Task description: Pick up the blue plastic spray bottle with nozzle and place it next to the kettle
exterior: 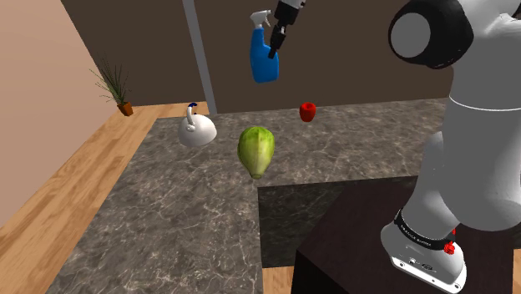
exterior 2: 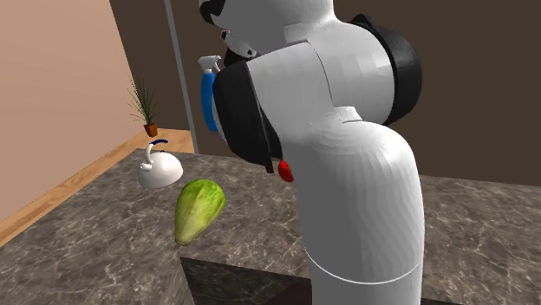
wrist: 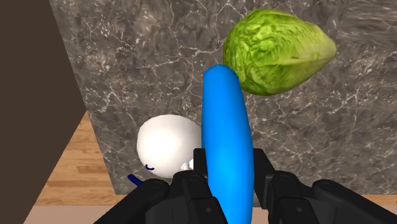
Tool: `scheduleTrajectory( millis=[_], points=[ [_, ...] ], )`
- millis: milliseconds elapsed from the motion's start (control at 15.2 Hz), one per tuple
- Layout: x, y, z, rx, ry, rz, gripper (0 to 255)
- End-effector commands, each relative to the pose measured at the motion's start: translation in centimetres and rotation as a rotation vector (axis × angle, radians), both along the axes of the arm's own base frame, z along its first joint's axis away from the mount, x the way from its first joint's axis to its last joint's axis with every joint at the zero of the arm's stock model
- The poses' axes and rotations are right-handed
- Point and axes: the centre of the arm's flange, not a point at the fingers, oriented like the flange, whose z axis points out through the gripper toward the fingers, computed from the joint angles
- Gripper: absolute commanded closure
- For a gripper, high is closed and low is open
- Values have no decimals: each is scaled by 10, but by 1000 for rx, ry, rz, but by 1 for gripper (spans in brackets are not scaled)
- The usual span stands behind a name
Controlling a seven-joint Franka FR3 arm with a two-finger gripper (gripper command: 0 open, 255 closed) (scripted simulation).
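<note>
The blue spray bottle (exterior: 265, 57) with a white nozzle hangs high in the air, clasped near its neck by my black gripper (exterior: 276, 38), which is shut on it. In the second exterior view the bottle (exterior 2: 208, 97) peeks out beside the arm. In the wrist view its blue body (wrist: 226, 143) runs up between my two fingers (wrist: 201, 167). The white kettle (exterior: 197, 129) with a dark blue handle stands on the marble counter below and toward the shoulder view's left. In the wrist view the kettle (wrist: 168, 145) lies just beside the bottle, close to the counter's edge.
A green lettuce head (exterior: 256, 149) lies mid-counter, right of the kettle. A red apple (exterior: 308, 111) sits farther back. The dark stand (exterior: 351, 242) fills the lower right. A potted plant (exterior: 117, 90) stands on the wood floor (exterior: 58, 179) beyond the counter's left edge.
</note>
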Motion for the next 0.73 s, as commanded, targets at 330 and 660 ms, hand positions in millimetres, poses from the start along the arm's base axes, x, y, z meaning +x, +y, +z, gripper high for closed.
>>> scheduleTrajectory(
  millis=[330,660],
  points=[
    [39,84,-1,0,-1,-1,255],
    [66,144,0,0,-1,-1,255]
  ],
)
